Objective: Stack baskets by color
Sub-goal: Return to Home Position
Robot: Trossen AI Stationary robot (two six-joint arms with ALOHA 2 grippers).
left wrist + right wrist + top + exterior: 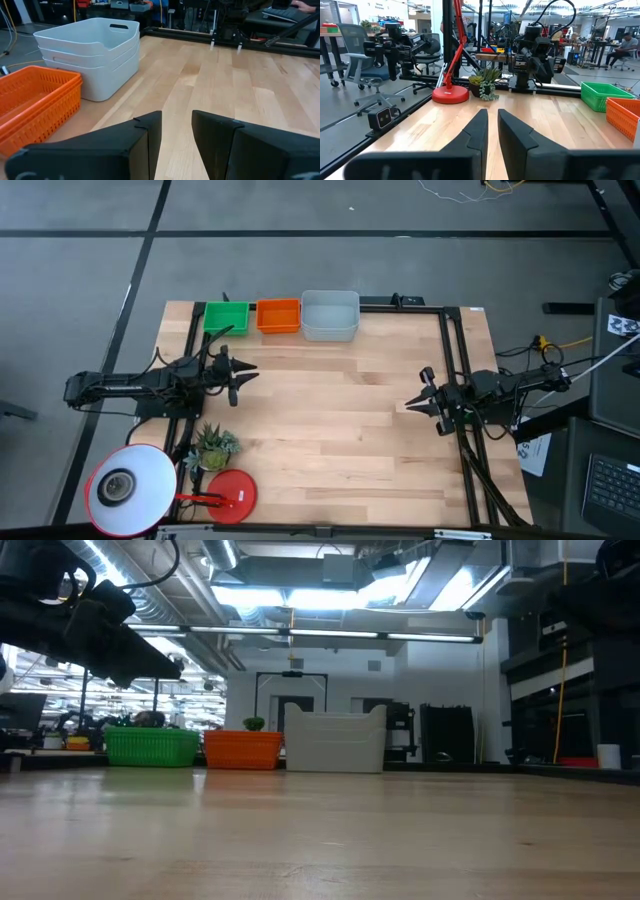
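Observation:
Three stacks of baskets stand side by side on their bottoms along the table's far edge: green [226, 315], red-orange [278, 315] and light grey [329, 314]. The left wrist view shows the grey baskets [95, 55] nested three deep beside the orange ones [35, 105]. My left gripper [250, 371] hovers at the table's left edge, pointing level toward the right, open and empty. My right gripper [410, 402] hovers at the right edge, pointing left, with only a narrow gap [493, 130] between its fingers and nothing in it. Both are well short of the baskets.
At the near left corner stand a small potted plant [212, 448], a lamp's round red base [231, 495] and its white shade [128, 490]. Black frame rails [452, 360] run along the table's sides and back. The wooden middle [330, 420] is bare.

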